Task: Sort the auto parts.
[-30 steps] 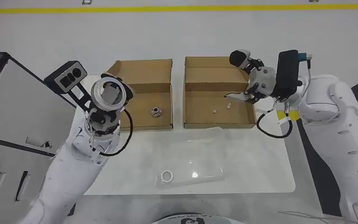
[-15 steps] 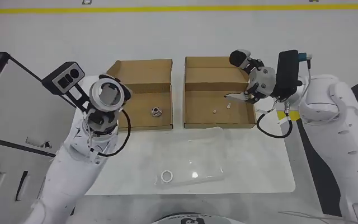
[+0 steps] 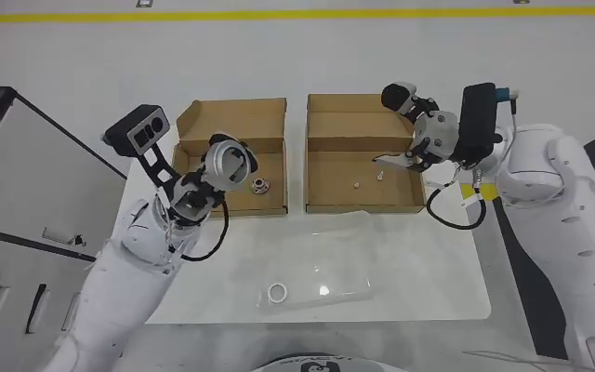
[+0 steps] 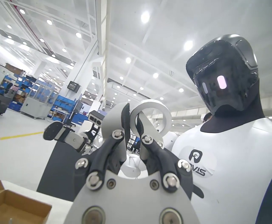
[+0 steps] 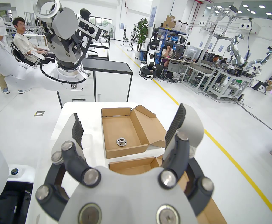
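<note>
My left gripper (image 4: 131,115) is shut on a large silver metal ring (image 4: 149,105). In the top view the ring (image 3: 213,158) is held tilted above the middle of the left cardboard box (image 3: 237,121). A small metal flange (image 3: 258,186) lies in that box. The right cardboard box (image 3: 353,121) holds two small white parts (image 3: 379,173). My right gripper (image 3: 395,163) hangs open with nothing between its fingers, over that box's right side. In the right wrist view, past the right gripper (image 5: 129,114), are the flange (image 5: 121,141) and the raised ring (image 5: 47,6).
A white ring (image 3: 277,293) lies on a clear plastic bag (image 3: 325,270) near the front of the white table (image 3: 437,279). A dark cabinet (image 5: 106,67) stands past the table's left end.
The left arm has swung the ring to the right, from beside the left box to above its middle, and tilted it. The right arm has not moved.
</note>
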Available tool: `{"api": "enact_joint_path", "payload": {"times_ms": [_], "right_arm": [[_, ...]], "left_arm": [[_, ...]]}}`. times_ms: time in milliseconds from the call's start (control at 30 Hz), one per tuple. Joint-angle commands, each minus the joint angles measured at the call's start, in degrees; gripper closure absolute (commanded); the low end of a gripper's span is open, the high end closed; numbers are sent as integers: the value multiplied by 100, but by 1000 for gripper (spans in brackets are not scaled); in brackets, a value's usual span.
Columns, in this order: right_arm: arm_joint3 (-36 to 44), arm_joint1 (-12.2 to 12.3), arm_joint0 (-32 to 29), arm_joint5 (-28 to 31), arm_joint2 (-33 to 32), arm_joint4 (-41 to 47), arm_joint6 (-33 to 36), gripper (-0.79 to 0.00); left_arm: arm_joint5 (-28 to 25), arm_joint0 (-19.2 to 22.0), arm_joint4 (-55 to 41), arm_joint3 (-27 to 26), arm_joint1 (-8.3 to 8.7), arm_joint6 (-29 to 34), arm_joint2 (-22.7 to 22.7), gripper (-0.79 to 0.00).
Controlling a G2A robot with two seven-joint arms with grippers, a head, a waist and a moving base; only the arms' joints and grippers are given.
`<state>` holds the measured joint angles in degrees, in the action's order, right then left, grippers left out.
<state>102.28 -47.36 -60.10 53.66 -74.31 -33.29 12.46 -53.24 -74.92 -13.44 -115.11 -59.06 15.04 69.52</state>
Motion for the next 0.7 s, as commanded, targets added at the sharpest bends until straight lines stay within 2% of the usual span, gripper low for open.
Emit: {"api": "enact_joint_path", "payload": {"times_ms": [0,167,367,567,667], "right_arm": [[0,0,0,0,0,0,0,-785],[0,0,0,0,0,0,0,-785],[0,0,0,0,0,0,0,-785],[0,0,0,0,0,0,0,-785],[0,0,0,0,0,0,0,-785]], "left_arm": [[-147,-2,-203,-38,-15,-48,-20,0],[-476,1,-767,-125,-45,-69,-82,0],[-476,24,-1171,-207,-91,19,-8,0],[-476,-27,-968,-67,-141,158,161,0],[-441,-22,-683,80,-144,428,167,0]]}}
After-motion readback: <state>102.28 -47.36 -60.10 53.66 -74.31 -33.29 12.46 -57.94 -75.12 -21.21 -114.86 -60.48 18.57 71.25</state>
